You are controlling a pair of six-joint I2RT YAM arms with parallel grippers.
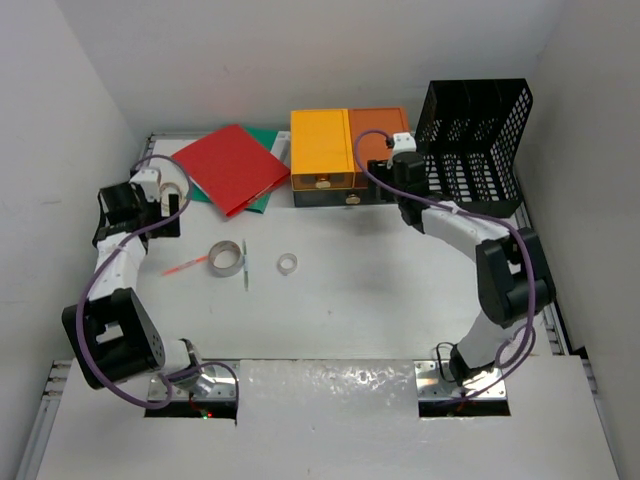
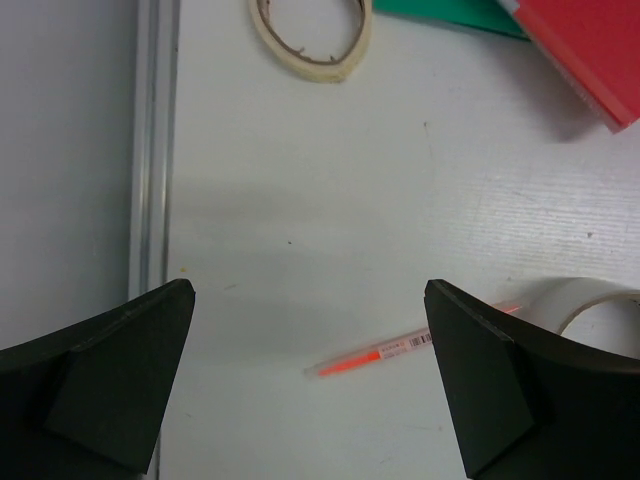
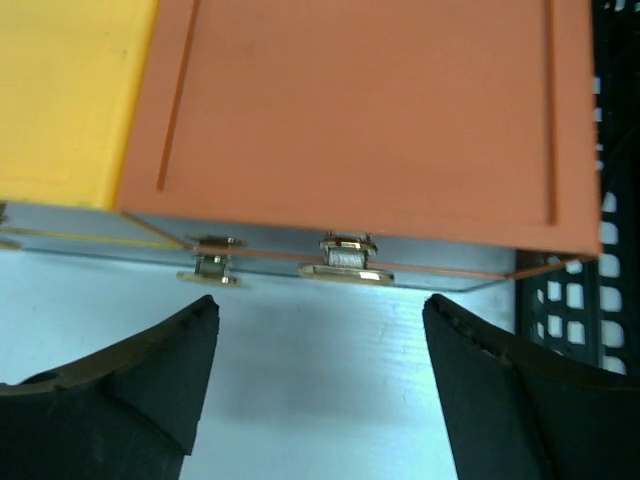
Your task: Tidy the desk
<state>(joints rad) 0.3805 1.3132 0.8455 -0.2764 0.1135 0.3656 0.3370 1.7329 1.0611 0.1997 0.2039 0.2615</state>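
The white desk (image 1: 380,300) holds a red folder (image 1: 232,165) on a green one (image 1: 262,201), a large tape roll (image 1: 226,257), a small tape ring (image 1: 287,263) and an orange pen (image 1: 183,266). My left gripper (image 1: 170,213) is open and empty above the desk's left side. In its wrist view (image 2: 310,290) the orange pen (image 2: 375,353) lies between the fingers and the large roll (image 2: 590,305) is at right. My right gripper (image 1: 393,172) is open and empty in front of the orange drawer box (image 1: 378,150). Its wrist view (image 3: 320,320) shows a brass drawer handle (image 3: 346,258) just ahead.
The yellow half of the box (image 1: 320,150) joins the orange half. A black mesh rack (image 1: 475,145) stands at the back right. A cream tape ring (image 2: 312,40) lies near the left rail (image 2: 150,150). A pale pen (image 1: 245,266) lies beside the large roll.
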